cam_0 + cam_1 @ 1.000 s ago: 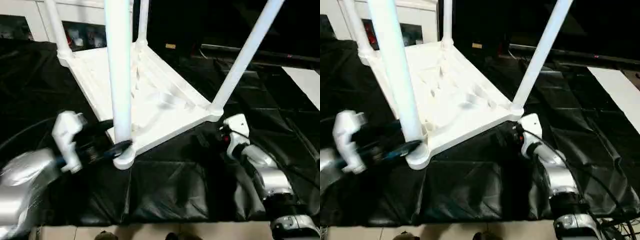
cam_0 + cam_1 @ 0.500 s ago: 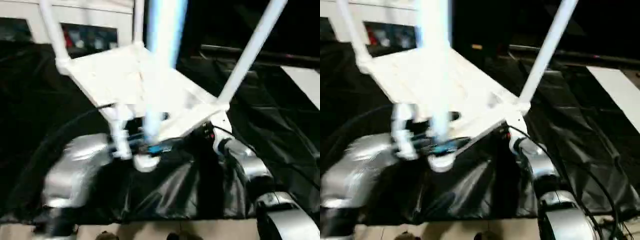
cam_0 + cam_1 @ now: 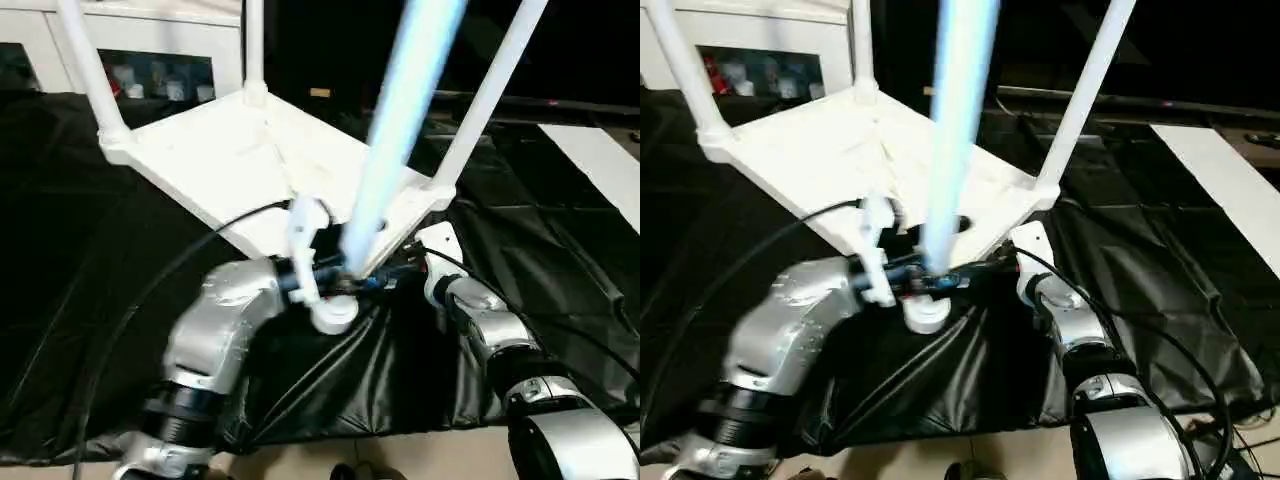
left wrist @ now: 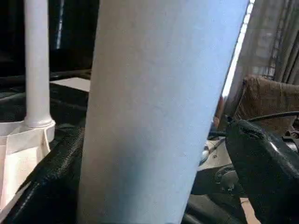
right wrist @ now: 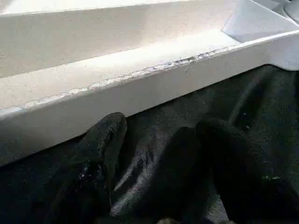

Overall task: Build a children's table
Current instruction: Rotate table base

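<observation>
Upturned tabletop point(image 3: 225, 150) on black cloth point(image 3: 560, 260), left gripper point(image 3: 345, 280) clamped round near-corner leg point(image 3: 400, 130), right gripper point(image 5: 159, 177) open, empty by the rim; leg could tilt, jam its socket.

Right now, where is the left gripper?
In the left eye view, the left gripper grips the nearest leg at its base, at the tabletop's near corner.

White tabletop point(image 3: 230, 150), 4 white legs point(image 3: 486, 100); black cloth point(image 3: 80, 260); silver forearms point(image 3: 225, 320).
</observation>
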You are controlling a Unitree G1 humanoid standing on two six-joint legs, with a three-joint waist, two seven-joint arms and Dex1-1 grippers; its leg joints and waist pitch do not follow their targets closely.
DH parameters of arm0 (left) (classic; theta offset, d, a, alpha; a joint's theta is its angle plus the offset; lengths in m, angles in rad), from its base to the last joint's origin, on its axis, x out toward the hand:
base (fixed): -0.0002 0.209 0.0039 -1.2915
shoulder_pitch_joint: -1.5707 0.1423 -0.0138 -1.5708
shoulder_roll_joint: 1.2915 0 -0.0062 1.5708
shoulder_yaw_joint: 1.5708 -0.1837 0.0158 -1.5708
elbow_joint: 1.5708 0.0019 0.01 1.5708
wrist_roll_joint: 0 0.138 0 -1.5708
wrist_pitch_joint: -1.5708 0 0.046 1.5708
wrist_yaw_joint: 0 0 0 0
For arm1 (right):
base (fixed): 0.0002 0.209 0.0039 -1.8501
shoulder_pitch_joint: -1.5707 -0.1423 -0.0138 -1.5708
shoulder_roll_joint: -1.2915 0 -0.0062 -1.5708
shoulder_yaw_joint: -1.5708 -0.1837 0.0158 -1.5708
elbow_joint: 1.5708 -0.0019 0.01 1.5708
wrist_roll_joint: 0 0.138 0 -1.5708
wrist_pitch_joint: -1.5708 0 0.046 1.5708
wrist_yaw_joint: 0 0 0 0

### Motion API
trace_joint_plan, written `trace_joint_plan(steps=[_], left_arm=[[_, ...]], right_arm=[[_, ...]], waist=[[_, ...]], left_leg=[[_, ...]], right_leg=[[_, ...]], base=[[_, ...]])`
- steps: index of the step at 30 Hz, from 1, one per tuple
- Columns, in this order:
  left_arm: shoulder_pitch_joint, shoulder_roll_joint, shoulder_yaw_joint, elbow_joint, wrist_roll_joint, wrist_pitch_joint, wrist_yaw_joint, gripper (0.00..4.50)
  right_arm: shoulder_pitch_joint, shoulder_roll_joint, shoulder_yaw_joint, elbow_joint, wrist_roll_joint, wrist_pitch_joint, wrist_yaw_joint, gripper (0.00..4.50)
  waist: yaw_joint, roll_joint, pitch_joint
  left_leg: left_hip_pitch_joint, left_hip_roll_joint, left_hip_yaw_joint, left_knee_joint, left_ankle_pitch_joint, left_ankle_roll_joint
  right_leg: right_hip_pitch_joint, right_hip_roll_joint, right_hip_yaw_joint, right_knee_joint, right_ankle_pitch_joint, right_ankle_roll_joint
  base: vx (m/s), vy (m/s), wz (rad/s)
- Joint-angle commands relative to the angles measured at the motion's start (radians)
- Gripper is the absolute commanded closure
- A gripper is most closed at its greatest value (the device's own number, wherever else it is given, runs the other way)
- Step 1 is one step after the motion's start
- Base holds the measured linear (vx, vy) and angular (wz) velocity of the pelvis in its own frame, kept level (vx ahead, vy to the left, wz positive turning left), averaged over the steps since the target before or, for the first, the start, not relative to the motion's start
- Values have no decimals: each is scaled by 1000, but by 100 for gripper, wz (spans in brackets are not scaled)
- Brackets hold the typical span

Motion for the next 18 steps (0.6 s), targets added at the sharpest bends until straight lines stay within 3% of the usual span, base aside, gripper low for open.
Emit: trace_joint_plan(steps=[1,2,5,6,10,12,14,16,18], left_arm=[[-11,-17,-122,-56,-33,9,-61,5],[4,10,-108,-81,-44,22,-76,5],[43,74,-87,-150,-75,66,-111,5],[47,80,-87,-158,-77,71,-115,5],[106,143,-92,-277,-128,146,-151,5],[113,139,-97,-300,-140,158,-147,5],[116,122,-110,-317,-144,163,-127,5],[116,116,-114,-319,-144,162,-120,5],[115,99,-125,-317,-142,155,-101,5]], right_arm=[[12,21,33,-57,-10,-15,34,151],[30,6,28,-79,-8,-16,43,151],[70,-32,17,-127,-7,-15,62,151],[74,-37,16,-131,-7,-15,64,151],[95,-92,0,-132,-5,-24,84,151],[81,-103,-1,-102,-9,-32,81,151],[67,-109,-3,-80,-12,-32,80,151],[65,-108,-3,-78,-13,-29,81,151],[60,-100,3,-76,-15,-21,91,151]], waist=[[11,24,-79],[9,19,-81],[10,20,-83],[11,18,-85],[10,21,-82],[13,20,-79],[14,12,-73],[16,15,-74],[13,4,-67]], left_leg=[[-2,-5,10,-69,-296,3],[-4,-5,10,-69,-288,7],[-5,-4,11,-68,-257,13],[-9,-3,9,-67,-229,14],[-1,-3,18,-64,-205,29],[1,-3,20,-65,-231,26],[-2,-4,20,-66,-260,19],[2,-4,19,-65,-275,13],[-5,-6,18,-66,-281,12]], right_leg=[[53,-33,23,-72,-277,-180],[54,-33,22,-71,-276,-178],[55,-32,23,-65,-236,-189],[61,-34,24,-57,-200,-193],[54,-27,26,-53,-143,-224],[51,-26,25,-58,-181,-216],[49,-27,26,-66,-249,-195],[46,-27,26,-69,-287,-178],[44,-26,26,-74,-324,-156]], base=[[0,0,0],[0,0,0],[0,0,0],[0,0,0],[0,0,0],[0,0,0],[0,0,0],[0,0,0],[0,0,0]])
